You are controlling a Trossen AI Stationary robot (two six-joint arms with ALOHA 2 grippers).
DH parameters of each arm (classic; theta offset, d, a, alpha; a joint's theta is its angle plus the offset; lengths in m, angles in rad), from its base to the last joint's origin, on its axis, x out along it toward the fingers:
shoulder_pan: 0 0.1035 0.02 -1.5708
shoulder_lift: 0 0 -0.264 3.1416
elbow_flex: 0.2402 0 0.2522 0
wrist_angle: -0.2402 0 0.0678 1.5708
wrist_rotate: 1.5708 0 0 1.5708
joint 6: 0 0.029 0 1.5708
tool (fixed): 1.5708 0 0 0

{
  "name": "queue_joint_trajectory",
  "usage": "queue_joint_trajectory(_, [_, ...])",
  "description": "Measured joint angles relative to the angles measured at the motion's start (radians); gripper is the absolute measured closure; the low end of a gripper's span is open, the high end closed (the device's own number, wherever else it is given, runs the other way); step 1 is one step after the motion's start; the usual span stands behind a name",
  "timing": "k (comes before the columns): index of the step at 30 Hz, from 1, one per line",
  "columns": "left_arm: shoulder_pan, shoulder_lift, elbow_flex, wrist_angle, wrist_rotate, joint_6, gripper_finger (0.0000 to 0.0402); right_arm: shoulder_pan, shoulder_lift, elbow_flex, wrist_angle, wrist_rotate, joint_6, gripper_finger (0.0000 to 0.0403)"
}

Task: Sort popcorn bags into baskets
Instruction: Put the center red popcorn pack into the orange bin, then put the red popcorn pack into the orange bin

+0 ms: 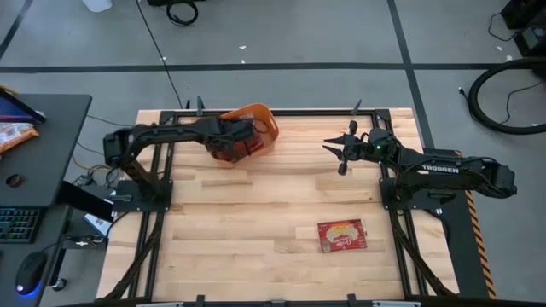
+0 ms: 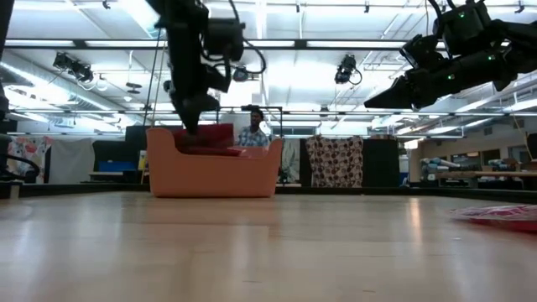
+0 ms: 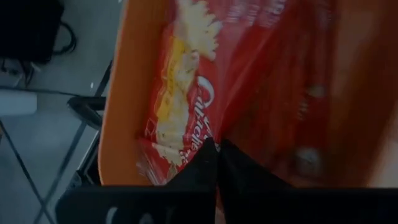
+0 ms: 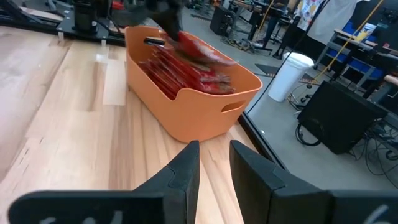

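The left gripper [image 1: 229, 143] is lowered into the orange basket [image 1: 266, 115] at the table's [image 1: 256, 222] far edge, fingers pressed together over the popcorn bags [image 4: 199, 65] stacked inside. One popcorn bag [image 1: 342, 235] is left flat near the front right. The right gripper [image 1: 339, 149] is held above the table, fingers spread, empty.

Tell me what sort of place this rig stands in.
Probably a robotics lab or open workshop. The low view shows a wide hall with ceiling strip lights and a person behind the orange basket; the high view shows a desk with a keyboard beside the wooden table.
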Motion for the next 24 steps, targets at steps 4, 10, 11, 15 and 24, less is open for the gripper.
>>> queue_joint_trajectory(4, [0.052,-0.001,-0.006,0.058,0.008,0.001,0.0356,0.000,0.000,0.000,-0.001,0.000,0.000,0.0309])
queue_joint_trajectory(10, [0.026,-0.014,0.037,0.103,0.070,0.118,0.0269,0.000,0.000,0.000,-0.007,-0.001,-0.001,0.0309])
queue_joint_trajectory(11, [0.020,-0.026,0.033,0.123,0.091,0.151,0.0261,0.000,0.000,0.000,-0.007,-0.001,-0.001,0.0309])
queue_joint_trajectory(15, [-0.003,-0.092,-0.010,0.263,0.137,0.254,0.0249,0.004,0.000,0.000,-0.008,-0.022,0.010,0.0309])
queue_joint_trajectory(24, [-0.005,-0.347,-0.296,0.691,0.220,0.363,0.0268,0.118,0.033,0.000,0.054,-0.130,0.074,0.0309])
